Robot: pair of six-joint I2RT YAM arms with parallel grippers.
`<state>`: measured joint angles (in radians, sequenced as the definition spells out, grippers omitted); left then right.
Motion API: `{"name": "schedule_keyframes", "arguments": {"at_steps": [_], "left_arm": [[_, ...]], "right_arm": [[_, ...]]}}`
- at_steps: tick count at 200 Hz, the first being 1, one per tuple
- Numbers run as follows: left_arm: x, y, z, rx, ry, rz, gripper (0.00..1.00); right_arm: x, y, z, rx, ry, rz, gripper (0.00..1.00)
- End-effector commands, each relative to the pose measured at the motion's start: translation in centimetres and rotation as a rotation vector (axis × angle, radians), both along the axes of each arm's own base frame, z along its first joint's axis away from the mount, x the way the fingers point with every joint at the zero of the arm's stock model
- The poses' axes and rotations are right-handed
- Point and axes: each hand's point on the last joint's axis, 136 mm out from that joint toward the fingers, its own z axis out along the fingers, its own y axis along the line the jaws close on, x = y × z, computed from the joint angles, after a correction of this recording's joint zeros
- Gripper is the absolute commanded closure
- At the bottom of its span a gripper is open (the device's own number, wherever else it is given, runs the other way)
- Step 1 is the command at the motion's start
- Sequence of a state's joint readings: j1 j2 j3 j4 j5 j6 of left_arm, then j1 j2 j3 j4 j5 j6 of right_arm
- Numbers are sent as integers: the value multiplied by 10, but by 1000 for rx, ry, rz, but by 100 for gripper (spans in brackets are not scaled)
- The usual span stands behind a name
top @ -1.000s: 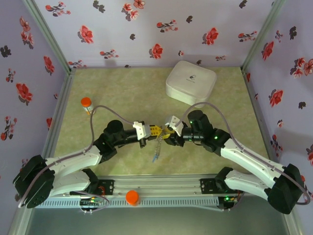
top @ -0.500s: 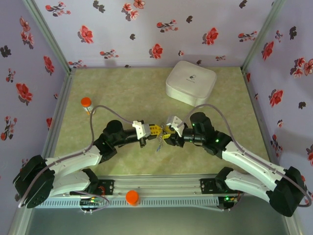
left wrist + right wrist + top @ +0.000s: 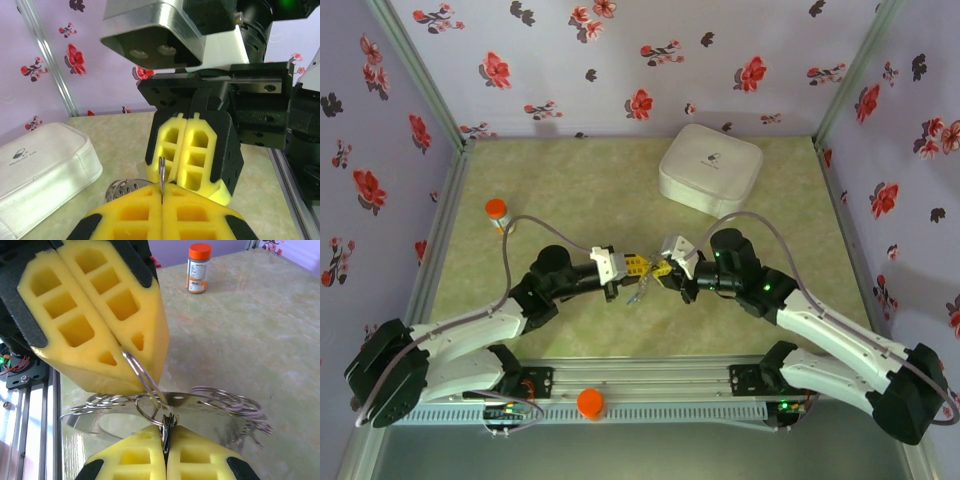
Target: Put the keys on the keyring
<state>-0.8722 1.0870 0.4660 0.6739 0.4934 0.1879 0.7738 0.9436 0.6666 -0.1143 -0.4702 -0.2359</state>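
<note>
A: What's on the table (image 3: 570, 180)?
B: A white box (image 3: 711, 167) at the back, well apart from the rest.
A: The left gripper (image 3: 161, 192)?
B: Mid-table, tip to tip with the right gripper (image 3: 167, 435). It's fully closed, pads pinching a thin loop of the keyring (image 3: 226, 401).
A: And the right one?
B: Closed too, clamped on another loop. The keyring hangs between both, more loops dangling below.
A: The keys?
B: Too small to pick out among the loops.
</note>
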Motion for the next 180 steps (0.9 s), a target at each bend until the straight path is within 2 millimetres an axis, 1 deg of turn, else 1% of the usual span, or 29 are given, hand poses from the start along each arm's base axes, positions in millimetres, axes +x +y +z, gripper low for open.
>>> {"name": "schedule_keyframes", "arguments": {"at_steps": [1,48,63,94,109,125,132,136,137,140,145,159,166,172,174,180], "left_arm": [[-4,3,9,-5,-32,-11,100],[-6,2,-1,42,-31,-25,100],[-3,3,-2,46,-39,-7,100],[17,6,-7,69,-47,106,100],[20,5,-12,98,-40,111,100],[19,2,-13,105,-10,98,99],[18,0,-12,97,1,86,85],[16,0,-12,92,5,79,72],[16,-1,-11,89,6,79,70],[16,-1,-11,82,11,78,61],[16,0,-10,66,15,77,50],[15,5,-8,11,11,97,29],[17,9,-4,-25,3,120,13],[19,14,1,-57,-2,148,3],[20,16,3,-68,-3,158,1],[23,23,13,-111,-14,194,0]], "right_arm": [[1,0,24,7,-45,-3,100],[5,-4,37,-31,-50,-31,100],[3,-5,38,-39,-43,-26,100],[2,-12,39,-70,-31,-46,100],[1,-12,41,-65,-28,-48,100],[1,-9,44,-48,-35,-51,100],[1,-8,46,-46,-40,-56,100],[1,-8,47,-48,-43,-59,100],[2,-8,48,-48,-44,-60,100],[2,-8,48,-52,-46,-62,100],[3,-7,49,-58,-50,-66,100],[4,-7,52,-83,-72,-70,100],[6,-6,53,-97,-86,-76,100],[9,-5,55,-105,-101,-88,100],[10,-5,56,-106,-106,-91,100],[12,-3,58,-110,-117,-96,100]]}}
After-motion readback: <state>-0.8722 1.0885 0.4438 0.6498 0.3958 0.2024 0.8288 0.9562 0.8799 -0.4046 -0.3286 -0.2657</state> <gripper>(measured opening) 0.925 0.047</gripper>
